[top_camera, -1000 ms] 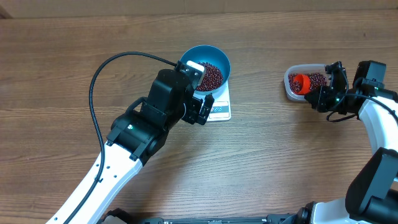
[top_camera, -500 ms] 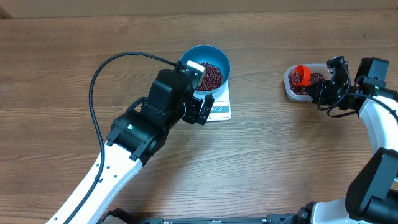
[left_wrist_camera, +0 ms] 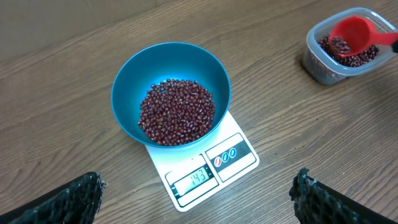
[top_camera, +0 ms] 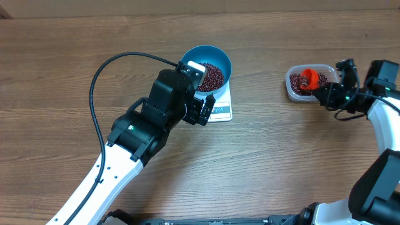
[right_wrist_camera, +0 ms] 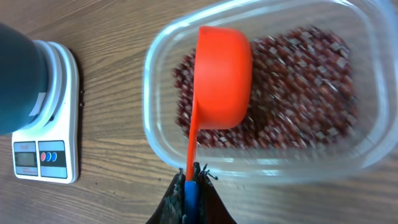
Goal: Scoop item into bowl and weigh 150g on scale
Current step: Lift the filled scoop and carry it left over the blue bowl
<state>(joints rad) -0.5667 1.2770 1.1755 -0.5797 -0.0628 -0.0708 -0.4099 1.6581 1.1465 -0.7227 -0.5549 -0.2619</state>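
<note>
The blue bowl (left_wrist_camera: 132, 73) stands on the white scale (left_wrist_camera: 239, 160) and holds a heap of dark red-brown beans (left_wrist_camera: 176, 111). The scale's display reads 143. My left gripper (left_wrist_camera: 196, 200) hovers open beside the bowl (top_camera: 217, 52) and scale (top_camera: 223, 110), nothing between its fingers. My right gripper (right_wrist_camera: 193, 180) is shut on the thin handle of an orange scoop (right_wrist_camera: 222, 78). The scoop's cup (left_wrist_camera: 351, 34) hangs over the clear tub with a few beans in it. In the overhead view, my right gripper (top_camera: 325, 93) sits just right of the tub.
The clear plastic tub (right_wrist_camera: 261, 167) at the right (top_camera: 290, 91) holds more beans (right_wrist_camera: 298, 93). A black cable (top_camera: 106, 69) loops from the left arm over the wooden table. The scale (right_wrist_camera: 46, 124) lies left of the tub.
My right gripper has drawn back to the right, and the scoop has shifted right over the tub after tipping up. The left arm, bowl and scale have not moved.
</note>
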